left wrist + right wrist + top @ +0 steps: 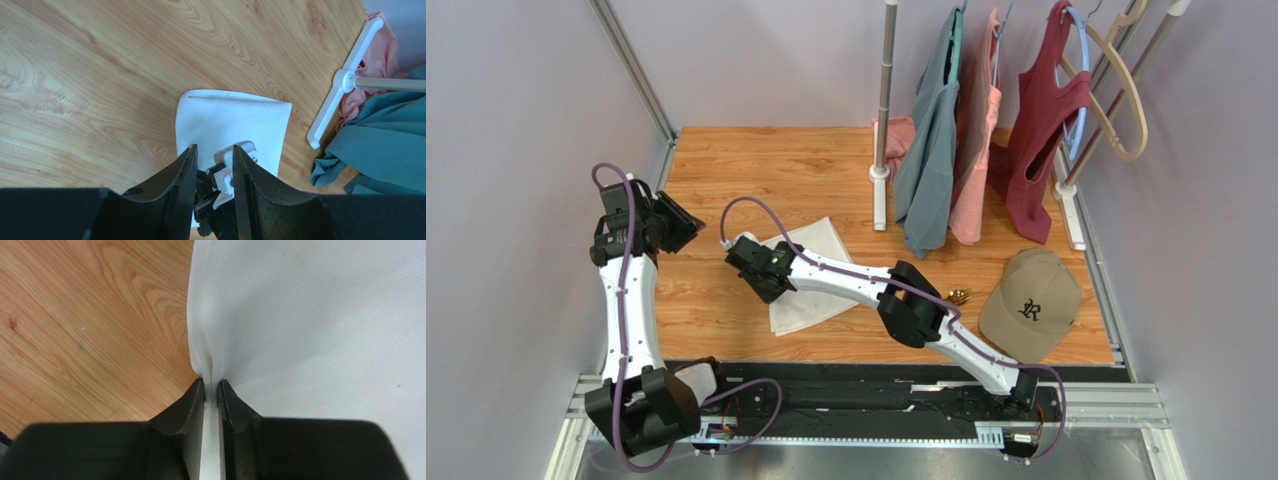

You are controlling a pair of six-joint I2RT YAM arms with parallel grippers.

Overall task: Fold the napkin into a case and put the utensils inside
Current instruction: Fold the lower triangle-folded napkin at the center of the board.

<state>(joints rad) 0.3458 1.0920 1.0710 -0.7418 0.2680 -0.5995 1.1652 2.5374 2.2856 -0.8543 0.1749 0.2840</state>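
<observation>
Right claw point(211, 390) clamped on edge of white woven cloth napkin point(310, 315), thin pinch at jaw tips. Left claw point(214, 150) apart, empty, left of napkin. Gold-headed utensils point(959, 296) well behind right claw, by its elbow. Risk: shallow bite slips on lift, fold goes skew.

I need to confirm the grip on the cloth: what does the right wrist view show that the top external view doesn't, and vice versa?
Only right wrist: the right tool pinching the napkin's edge, cloth puckered between its fingers. Only top external: the utensils peeking out beside the right arm, the tan cap, hanging clothes, and the left tool apart from the napkin. Both: the white napkin on the wooden table.
</observation>
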